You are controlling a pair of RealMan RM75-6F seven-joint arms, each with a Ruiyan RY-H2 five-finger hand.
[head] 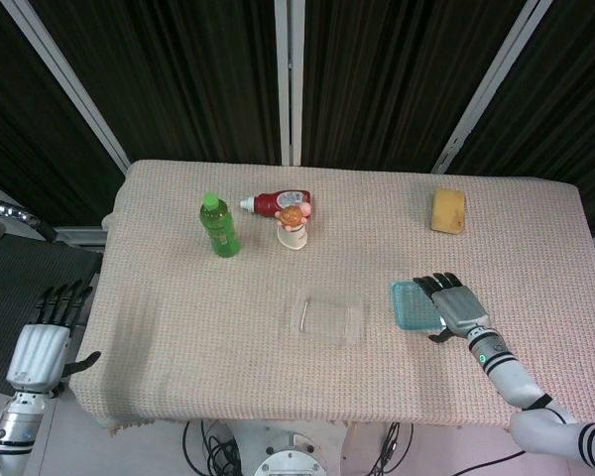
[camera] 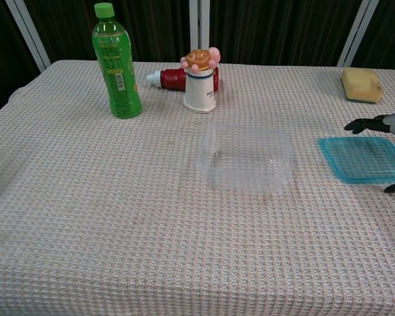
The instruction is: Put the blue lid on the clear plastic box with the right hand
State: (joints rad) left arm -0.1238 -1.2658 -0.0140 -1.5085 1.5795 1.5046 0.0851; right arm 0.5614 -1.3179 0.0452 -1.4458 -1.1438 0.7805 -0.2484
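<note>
The right hand hovers with fingers spread at the right edge of the lid, holding nothing. The lid lies flat on the table, just right of the box, not on it. The left hand hangs open off the table's left edge.

The head view is looking steeply down from high above, taking in the whole table with the dark slatted wall behind it and floor at both sides. The chest view is sitting low and close at the near edge, facing across the cloth toward that wall. Both views are sharing the clear plastic box and green bottle.
</note>
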